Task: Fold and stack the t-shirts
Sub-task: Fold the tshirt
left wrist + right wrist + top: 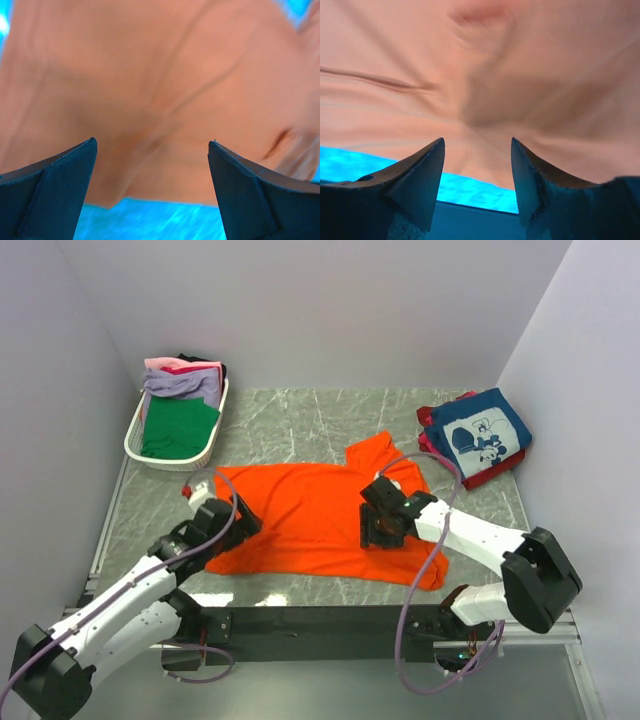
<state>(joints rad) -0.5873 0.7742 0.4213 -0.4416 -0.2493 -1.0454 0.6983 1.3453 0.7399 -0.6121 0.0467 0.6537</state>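
The orange t-shirt [310,525] lies spread out flat in the middle of the desk [300,415], close to the front edge. One sleeve sticks out toward the back on the right side.

The left gripper [152,142] is low over the left end of the shirt. Its two dark fingers [50,192] are spread very wide. Nothing is between them, just orange cloth underneath.

The right gripper [477,141] is over the right part of the same shirt, near the front hem. Its fingers [420,175] are apart too, but not as wide, and they hold nothing. Its camera shows soft wrinkles in the cloth, and the edge of the shirt shows between the fingers.

At the back left sits a white basket [135,445] with more t-shirts piled in it. A green one [180,430] is in front, a lavender one [180,383] is behind it, then a pink one [170,364], and a bit of black [215,369] is at the back.

At the back right of the desk, a navy blue t-shirt [482,435] with a white cartoon picture lies folded on top of a small stack, with red cloth [428,418] peeking out under it
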